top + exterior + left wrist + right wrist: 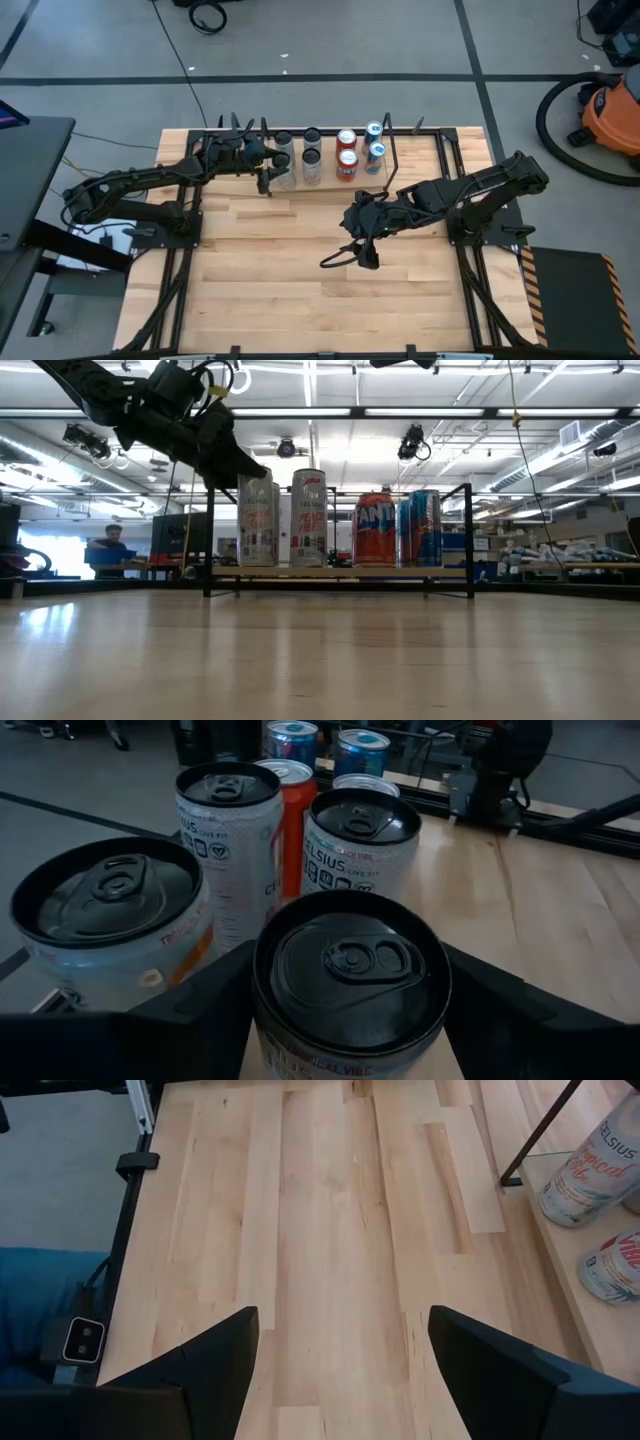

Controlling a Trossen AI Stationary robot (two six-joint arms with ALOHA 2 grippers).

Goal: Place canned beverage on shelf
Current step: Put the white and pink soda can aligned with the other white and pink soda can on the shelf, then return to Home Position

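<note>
White can (350, 990) sits between my left gripper's (345, 1010) fingers on the shelf (395, 160); whether they grip it, I cannot tell. My right gripper (340, 1370) hangs spread, empty, over bare table (330, 1230).

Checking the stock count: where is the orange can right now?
In the low view the orange can stands on the shelf, right of the two white cans and left of the blue cans.

White cans (258, 518) — orange can (374, 530) — blue cans (425, 528).
</note>
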